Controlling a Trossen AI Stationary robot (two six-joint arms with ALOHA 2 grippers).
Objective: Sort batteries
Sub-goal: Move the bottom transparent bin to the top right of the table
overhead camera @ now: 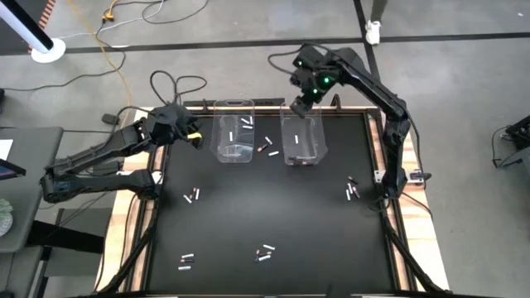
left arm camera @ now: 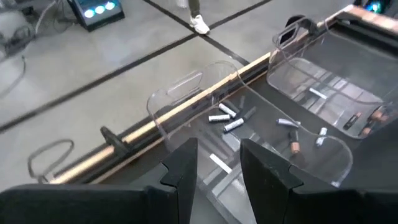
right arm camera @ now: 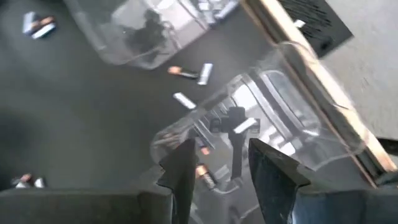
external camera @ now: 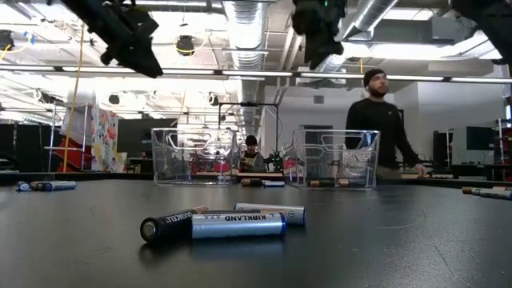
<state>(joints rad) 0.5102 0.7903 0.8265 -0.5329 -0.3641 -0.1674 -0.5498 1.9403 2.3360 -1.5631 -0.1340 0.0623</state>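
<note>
Nearest, loose batteries (external camera: pixel 216 223) lay on the surface (overhead camera: pixel 273 215). Farther off, the right gripper (overhead camera: pixel 300 106) hung over the right bin (overhead camera: pixel 302 139), fingers apart and empty, seemingly after a drop; another pickup likely followed. The left gripper (overhead camera: pixel 192 136) waited beside the left bin (overhead camera: pixel 234 131), fingers apart.

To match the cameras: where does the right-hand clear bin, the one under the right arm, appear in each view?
High view: the right clear bin sits at the mat's far edge, right of centre, below the right hand.
Low view: right of centre, at the back.
Left wrist view: upper right.
Right wrist view: centre, ahead of the fingers.
Shared landmark: the left clear bin beside it.
</note>
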